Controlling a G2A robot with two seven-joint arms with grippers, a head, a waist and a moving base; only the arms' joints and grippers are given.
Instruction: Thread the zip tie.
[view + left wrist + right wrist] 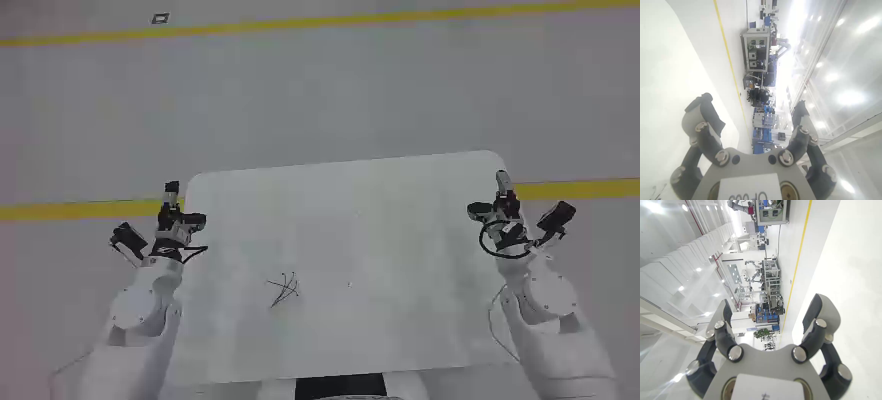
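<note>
A small bundle of thin dark zip ties (284, 290) lies on the white table (400, 220), a little left of centre and toward the near edge. My left gripper (173, 197) hangs at the table's left edge, well away from the ties; in its own wrist view the gripper (753, 103) stands open with nothing between its fingers. At the table's right edge my right gripper (503, 188) is also far from the ties. Its wrist view shows the gripper (772, 302) open and empty, pointing out toward the room.
The table's white top has rounded far corners. A tiny speck (349, 284) lies right of the ties. Yellow floor lines (300, 22) run behind the table. Machinery racks (756, 51) stand far off in the room.
</note>
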